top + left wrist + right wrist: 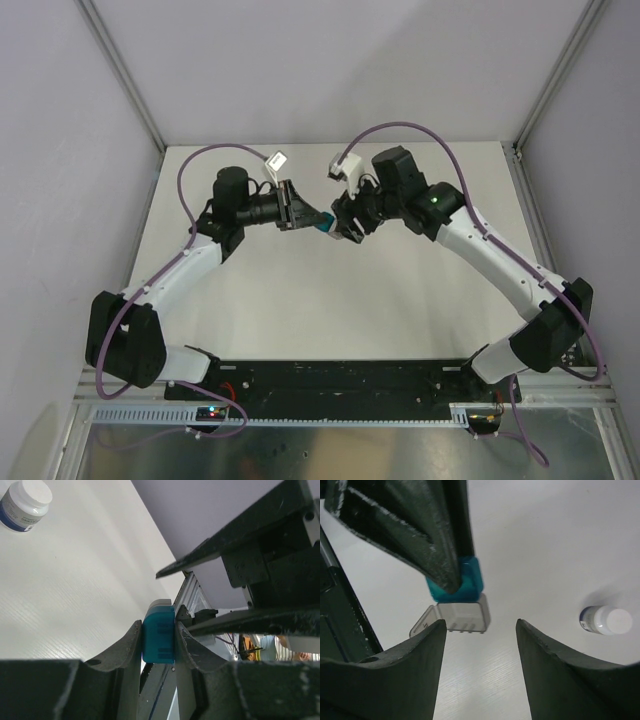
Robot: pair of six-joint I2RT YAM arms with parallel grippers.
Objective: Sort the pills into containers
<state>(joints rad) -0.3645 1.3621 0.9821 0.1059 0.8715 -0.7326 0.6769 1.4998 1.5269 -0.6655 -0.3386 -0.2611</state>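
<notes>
Left pincer (pixel 158 636) is clenched on the containers (pixel 158 640): both fingers press flat against opposite sides of the teal compartment, which fills the narrow gap between them. From overhead I see that pincer (pixel 300 214) turned sideways, with the teal piece (pixel 324 227) sticking out of its tips toward the right arm.

Right pincer (pixel 480 625) is released, its two fingers standing well apart on either side of the grey compartment (pixel 465 614). That compartment hangs just below the teal one (pixel 471 581) in the right wrist view. A thin clear flap juts from the grey compartment's side, just beside one right finger (pixel 395 670), and I cannot tell whether they touch. In the overhead view the right pincer (pixel 346 224) sits just beside the containers, facing the left one.

My count is two pincers and one joined pair of containers, made of one teal compartment and one grey one. I also count one white capped bottle (pixel 606 619), which stands on the desk (pixel 300 310) well apart from the containers. The containers do not touch the desk.
</notes>
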